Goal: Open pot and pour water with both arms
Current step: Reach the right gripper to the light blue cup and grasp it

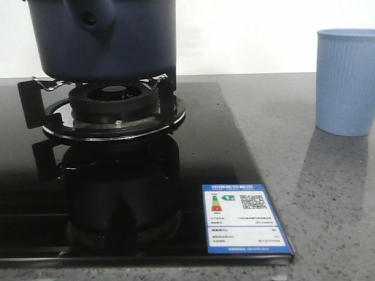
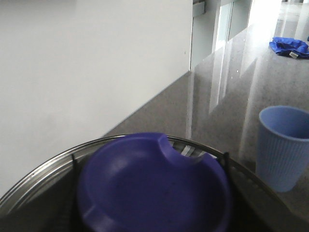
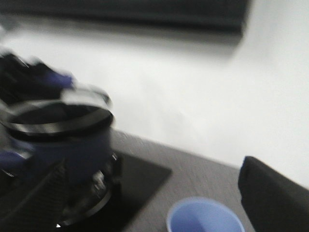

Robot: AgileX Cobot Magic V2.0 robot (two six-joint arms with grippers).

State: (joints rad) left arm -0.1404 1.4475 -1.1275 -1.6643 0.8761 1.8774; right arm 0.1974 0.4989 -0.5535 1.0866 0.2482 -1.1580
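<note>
The dark navy pot [image 1: 105, 41] stands on the gas burner [image 1: 114, 108] at the left, its side stub with a round hole [image 1: 91, 20] facing me. In the right wrist view the pot [image 3: 63, 140] has its glass lid on, with a dark rim. The lid's blue knob [image 2: 154, 188] fills the near part of the left wrist view, held between my left fingers. My left fingers show dark at either side of it. A blurred black arm [image 3: 24, 79] shows with a blue piece above the pot. My right gripper [image 3: 159, 203] is open and empty above the pale blue cup [image 3: 205, 217].
The pale blue ribbed cup [image 1: 345, 82] stands on the grey counter to the right of the black glass hob [image 1: 222, 146]. It also shows in the left wrist view [image 2: 282, 145]. A blue label [image 1: 243, 219] sits at the hob's front corner. A blue cloth [image 2: 288, 47] lies far off.
</note>
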